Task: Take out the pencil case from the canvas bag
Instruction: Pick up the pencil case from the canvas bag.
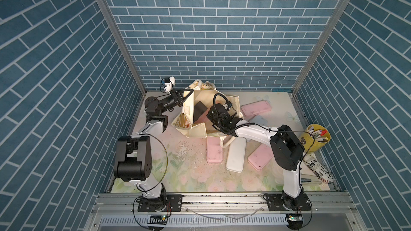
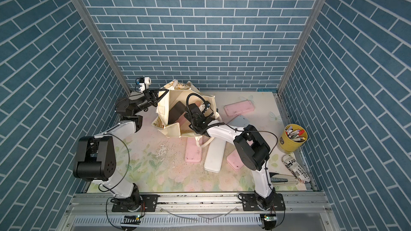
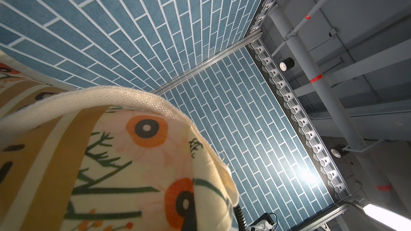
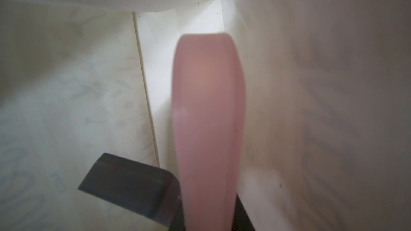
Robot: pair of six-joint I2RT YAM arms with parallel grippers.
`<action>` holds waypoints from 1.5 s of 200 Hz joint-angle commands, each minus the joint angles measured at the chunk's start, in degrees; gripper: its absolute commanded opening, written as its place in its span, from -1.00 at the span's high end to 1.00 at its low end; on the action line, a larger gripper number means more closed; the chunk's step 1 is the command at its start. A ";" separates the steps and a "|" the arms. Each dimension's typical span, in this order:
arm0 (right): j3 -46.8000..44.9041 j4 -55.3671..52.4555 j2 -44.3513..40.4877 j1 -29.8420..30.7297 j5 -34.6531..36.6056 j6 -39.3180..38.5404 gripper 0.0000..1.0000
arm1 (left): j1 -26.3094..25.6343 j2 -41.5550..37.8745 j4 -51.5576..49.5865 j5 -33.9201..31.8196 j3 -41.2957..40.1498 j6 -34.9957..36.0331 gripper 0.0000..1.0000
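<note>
Right wrist view pretty much tells the story. The right gripper (image 4: 184,198) is clamped narrow on one end of a pink pencil case (image 4: 206,107), with its dark fingers (image 4: 133,185) on either side. The case stands on edge deep inside the canvas bag (image 4: 66,74), cream lining all around it. So I'd call the grab done and the taking out not yet. Nothing of that case is over the rim, and it has to come up clear of the fabric and get set down outside.

Over at the far left, the left gripper (image 1: 186,97) is pinched tight on the bag's rim near a strap handle (image 3: 115,95), which looks like it's propping the mouth open.

In both top views the bag sits far-middle on the table (image 1: 178,174), with a dark flat thing (image 1: 198,111) also lying inside. A bunch of loose cases (image 1: 214,152) lie on the table to the near right of it.
</note>
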 commanded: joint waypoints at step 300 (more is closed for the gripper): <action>-8.89 27.74 -13.25 1.96 -19.04 -31.41 1.00 | 1.02 -0.51 6.25 -0.51 2.09 -2.26 0.97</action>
